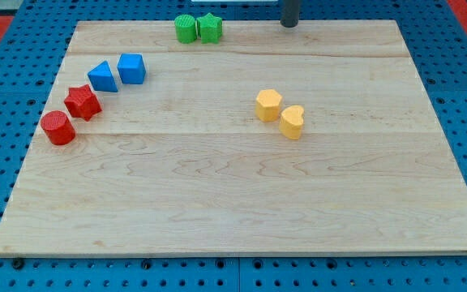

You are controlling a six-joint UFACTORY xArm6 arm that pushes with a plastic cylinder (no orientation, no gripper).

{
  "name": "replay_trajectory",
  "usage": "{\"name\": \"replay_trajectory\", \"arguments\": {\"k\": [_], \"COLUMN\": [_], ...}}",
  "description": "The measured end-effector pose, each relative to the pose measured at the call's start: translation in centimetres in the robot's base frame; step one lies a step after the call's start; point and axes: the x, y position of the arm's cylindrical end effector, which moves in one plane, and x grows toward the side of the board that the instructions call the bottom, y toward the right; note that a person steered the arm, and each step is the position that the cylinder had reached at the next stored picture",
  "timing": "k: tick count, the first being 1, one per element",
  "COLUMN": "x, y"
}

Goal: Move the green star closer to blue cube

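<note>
The green star (210,28) lies at the board's top edge, touching a green round block (186,28) on its left. The blue cube (131,69) sits at the upper left, below and left of the green pair, with a blue triangular block (102,77) beside it. My tip (289,23) shows at the view's top, to the right of the green star and apart from it. It touches no block.
A red star-like block (82,102) and a red cylinder (57,128) lie at the left, below the blue blocks. A yellow hexagon (268,105) and a yellow heart (292,122) sit right of centre. The wooden board (233,203) lies on a blue pegboard.
</note>
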Motion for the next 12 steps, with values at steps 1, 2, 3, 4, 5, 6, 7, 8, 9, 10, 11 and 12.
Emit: {"name": "replay_trajectory", "arguments": {"k": [1,2,3,4,5,6,7,8,9,10,11,12], "x": [0.1,0.1,0.1,1.2,2.4,0.3,0.1,0.8,6.0,10.8,10.8,11.4], "y": [-4.0,-11.0,-13.5,-13.7,-13.7,-13.7,-16.3,-16.7,-15.9,-15.9,-15.9,-10.8]}}
